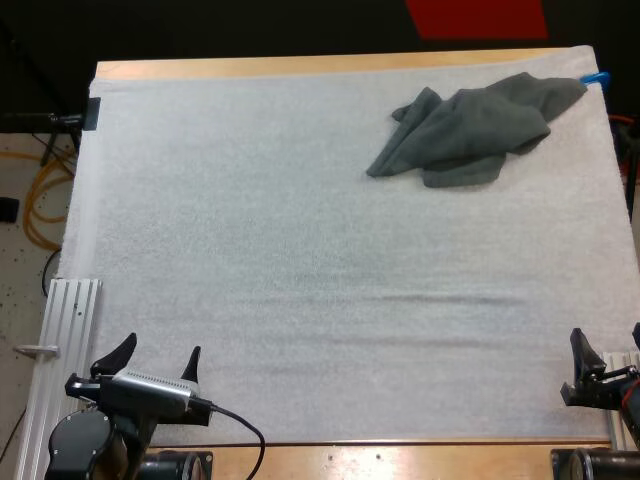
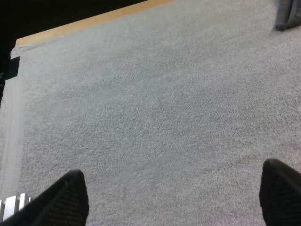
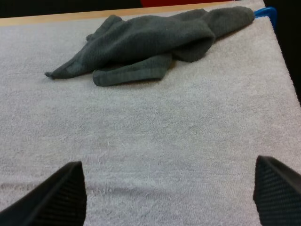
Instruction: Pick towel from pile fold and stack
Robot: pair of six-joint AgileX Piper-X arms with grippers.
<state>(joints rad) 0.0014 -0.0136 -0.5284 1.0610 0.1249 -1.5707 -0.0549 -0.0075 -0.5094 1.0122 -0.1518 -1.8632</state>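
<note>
A dark grey-green towel (image 1: 475, 130) lies crumpled at the far right of the white mat (image 1: 250, 220), one end reaching the mat's far right corner. My left gripper (image 1: 160, 352) rests at the near left edge of the mat, open, with nothing between its fingers. My right gripper (image 1: 607, 347) sits at the near right edge, far from the towel. In the right wrist view the towel (image 3: 150, 42) lies well ahead of the open gripper (image 3: 169, 165), whose fingers stand wide apart over bare mat. In the left wrist view a corner of the towel (image 2: 288, 16) lies far from the open gripper (image 2: 174, 170).
An aluminium rail (image 1: 65, 330) runs beside the mat's near left side. The wooden table edge (image 1: 300, 66) borders the mat's far side, and another strip of wood (image 1: 400, 458) lies along the near side. Bare mat stretches between both grippers and the towel.
</note>
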